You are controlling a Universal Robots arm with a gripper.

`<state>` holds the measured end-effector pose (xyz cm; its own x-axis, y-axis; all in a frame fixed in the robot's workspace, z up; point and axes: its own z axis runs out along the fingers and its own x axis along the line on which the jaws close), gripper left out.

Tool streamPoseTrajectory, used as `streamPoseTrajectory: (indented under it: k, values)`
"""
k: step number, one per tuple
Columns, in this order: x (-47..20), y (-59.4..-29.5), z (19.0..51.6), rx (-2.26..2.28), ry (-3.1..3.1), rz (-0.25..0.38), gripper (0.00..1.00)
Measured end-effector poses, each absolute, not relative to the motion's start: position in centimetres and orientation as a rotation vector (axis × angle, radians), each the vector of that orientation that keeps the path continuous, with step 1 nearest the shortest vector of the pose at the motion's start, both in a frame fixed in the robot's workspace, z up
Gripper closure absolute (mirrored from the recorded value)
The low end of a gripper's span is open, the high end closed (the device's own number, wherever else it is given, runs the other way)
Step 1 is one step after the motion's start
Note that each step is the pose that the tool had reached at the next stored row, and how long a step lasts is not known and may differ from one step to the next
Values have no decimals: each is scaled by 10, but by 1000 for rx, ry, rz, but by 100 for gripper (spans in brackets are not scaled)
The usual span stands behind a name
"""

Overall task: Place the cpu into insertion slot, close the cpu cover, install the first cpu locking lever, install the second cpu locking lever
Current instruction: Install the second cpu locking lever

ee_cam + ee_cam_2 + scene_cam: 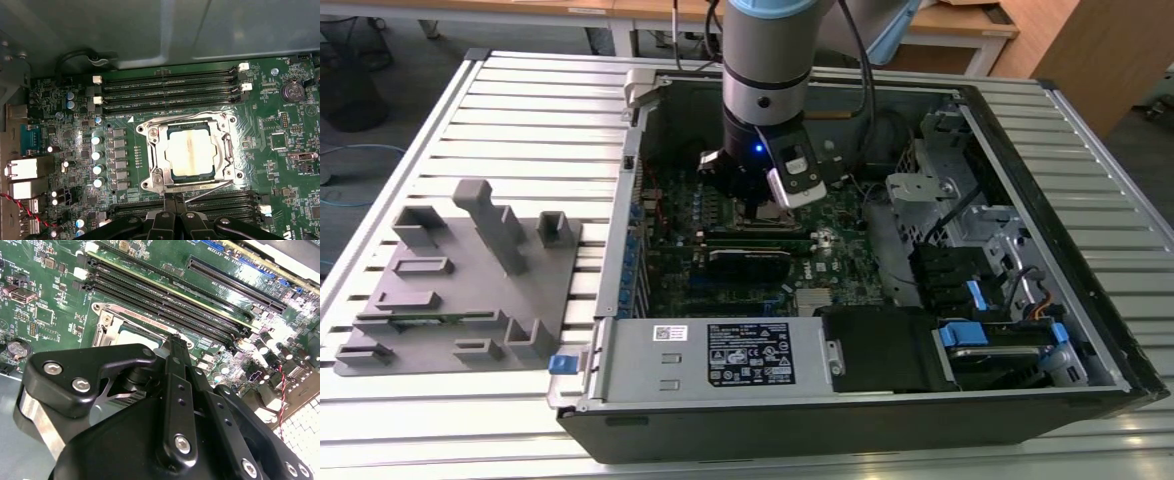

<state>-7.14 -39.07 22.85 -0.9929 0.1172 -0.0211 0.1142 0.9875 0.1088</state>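
1. The gripper is down inside the open computer case, its fingertips pressed together at the edge of the insertion slot nearest the arm. The fingers meet with no gap and nothing shows between them, so it looks to be pushing or hooking, not carrying.

2. In the first wrist view the cpu lies flat in the slot, its dull metal top showing through the window of the cpu cover. The cover is down over it, framing the chip on all sides, so seating the chip and closing the cover appear done.

3. A thin wire locking lever runs slantwise along the slot's near edge, just beside the fingertips. That nearness suggests the work in hand is a lever; whether either lever is already latched I cannot tell.

4. In the second wrist view the closed fingers come down at the socket's frame, beside the long black memory slots of the green motherboard.

5. The case lies on its side on the slatted worktop, toward the edge on the exterior view's right, motherboard facing up, the arm reaching straight down into it.

6. A grey fixture block sits near the worktop's edge on the exterior view's left, close beside the case.
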Motion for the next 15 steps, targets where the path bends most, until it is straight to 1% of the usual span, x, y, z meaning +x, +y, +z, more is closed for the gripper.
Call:
streamPoseTrajectory:
  k: [15]
  values:
    - [-81, -391, 224, 180, 3101, 168, 90]
